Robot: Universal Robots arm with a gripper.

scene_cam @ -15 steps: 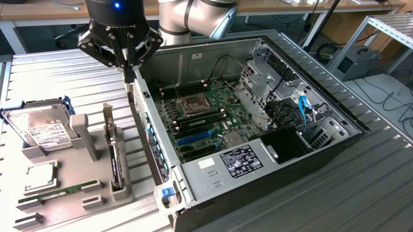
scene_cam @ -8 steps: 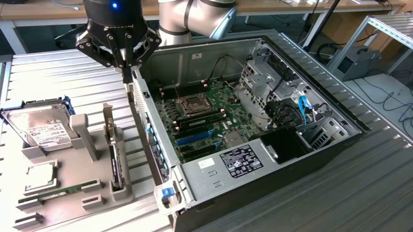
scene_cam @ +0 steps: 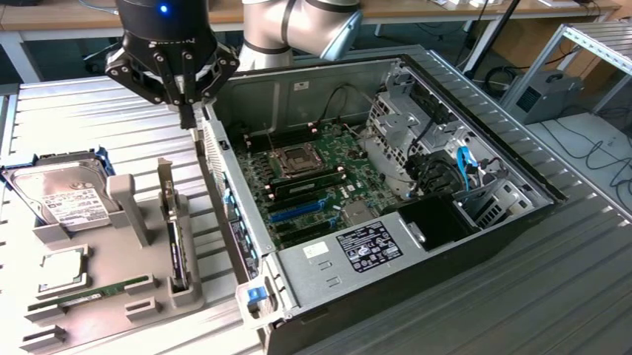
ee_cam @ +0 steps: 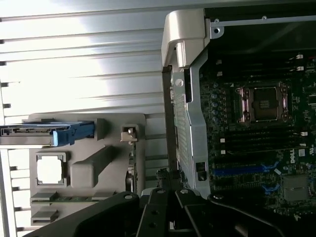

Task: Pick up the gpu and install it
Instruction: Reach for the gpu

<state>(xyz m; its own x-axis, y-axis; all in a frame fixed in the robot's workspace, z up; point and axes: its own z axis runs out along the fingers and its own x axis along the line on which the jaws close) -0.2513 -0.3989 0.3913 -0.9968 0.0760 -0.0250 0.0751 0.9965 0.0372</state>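
Note:
The gpu is a thin black card standing on edge in the grey holder, its silver bracket pointing up. It sits edge-on at the holder's side in the wrist view, gpu. My gripper hangs shut and empty above the rear wall of the open computer case, up and away from the card. The dark fingers sit close together over the case wall. The motherboard lies bare, with blue slots.
The holder also carries a silver hard drive in a blue frame, a processor chip and a green memory stick. The drive cage and cables fill the case's far end. Ribbed metal tabletop surrounds everything.

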